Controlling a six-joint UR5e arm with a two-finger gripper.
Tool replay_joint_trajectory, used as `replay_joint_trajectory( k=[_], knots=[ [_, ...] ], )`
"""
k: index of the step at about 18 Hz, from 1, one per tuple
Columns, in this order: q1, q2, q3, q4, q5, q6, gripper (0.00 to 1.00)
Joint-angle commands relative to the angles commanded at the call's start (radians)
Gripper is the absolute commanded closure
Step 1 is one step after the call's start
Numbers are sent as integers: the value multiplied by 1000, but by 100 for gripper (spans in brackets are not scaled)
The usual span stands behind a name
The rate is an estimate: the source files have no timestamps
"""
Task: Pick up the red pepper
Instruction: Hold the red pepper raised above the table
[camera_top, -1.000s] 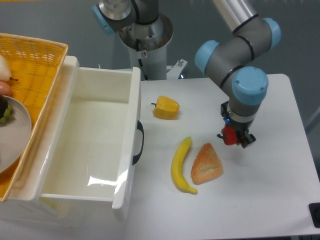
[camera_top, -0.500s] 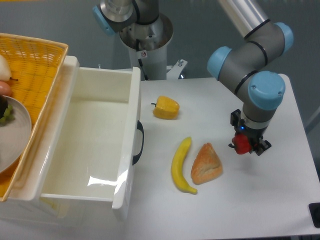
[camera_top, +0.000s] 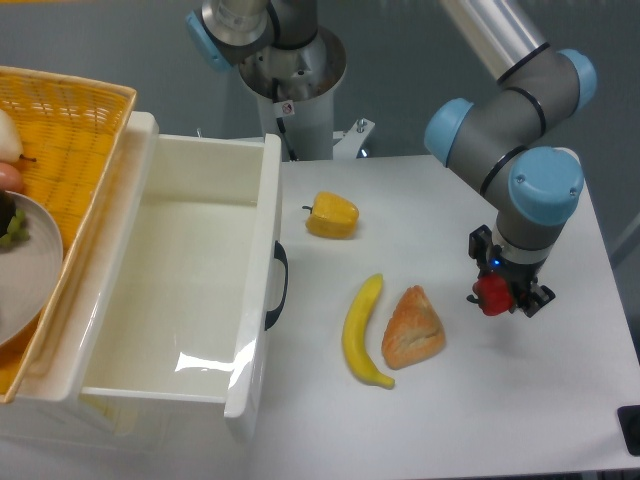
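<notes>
The red pepper (camera_top: 493, 294) sits clamped between the tool (camera_top: 508, 297) jaws, directly beneath it, right of the croissant (camera_top: 411, 327).

Yellow pepper (camera_top: 333, 215), banana (camera_top: 361, 332) beside bread wedge (camera_top: 412, 327), white bin (camera_top: 180, 290), wicker basket (camera_top: 75, 130)

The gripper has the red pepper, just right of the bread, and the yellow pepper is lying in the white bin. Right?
Not quite. The yellow pepper lies on the table, right of the white bin, as the camera view shows. The gripper does hold the red pepper, right of the bread.
</notes>
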Motion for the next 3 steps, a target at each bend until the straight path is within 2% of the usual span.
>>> replay_joint_trajectory(
  k=[3],
  knots=[
    [2,-2,5,0,-26,-3,64]
  ],
)
